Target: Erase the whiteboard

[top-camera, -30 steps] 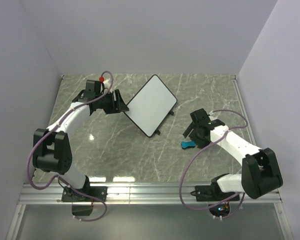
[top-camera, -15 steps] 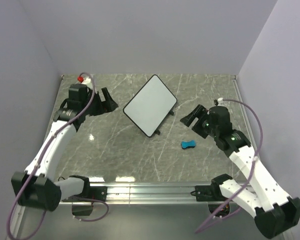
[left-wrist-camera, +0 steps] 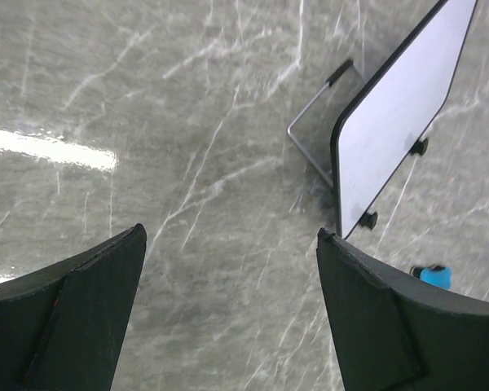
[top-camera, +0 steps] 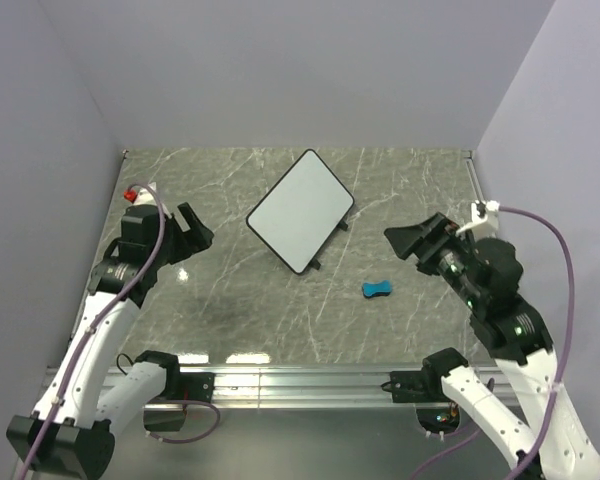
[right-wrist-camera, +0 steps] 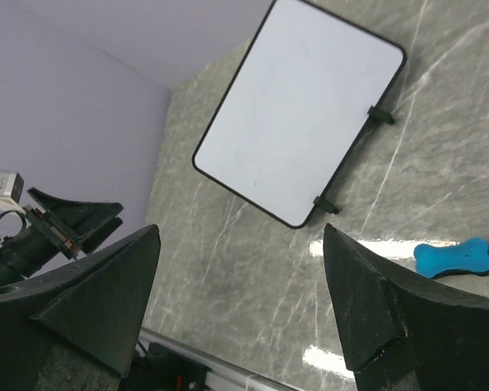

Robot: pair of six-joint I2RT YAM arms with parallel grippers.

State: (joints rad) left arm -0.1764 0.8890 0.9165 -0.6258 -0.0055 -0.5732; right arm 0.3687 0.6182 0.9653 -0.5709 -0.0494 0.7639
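- The whiteboard (top-camera: 300, 210) stands propped and tilted in the upper middle of the top view. Its face is blank white in every view, so I judge the erasing done.
- The blue eraser (top-camera: 377, 290) lies loose on the table (top-camera: 240, 300), just below and right of the board, touching neither gripper.
- A second ago my left gripper (top-camera: 188, 232) was at the board's left edge. Now it has pulled well back to the left of the frame, jaws apart and empty.
- My right gripper (top-camera: 412, 240) has lifted away from the eraser toward the right, jaws apart and empty too.
- Bare marble lies open between each gripper and the board. The side walls (top-camera: 40, 150) and the near rail (top-camera: 300, 380) are the close limits.
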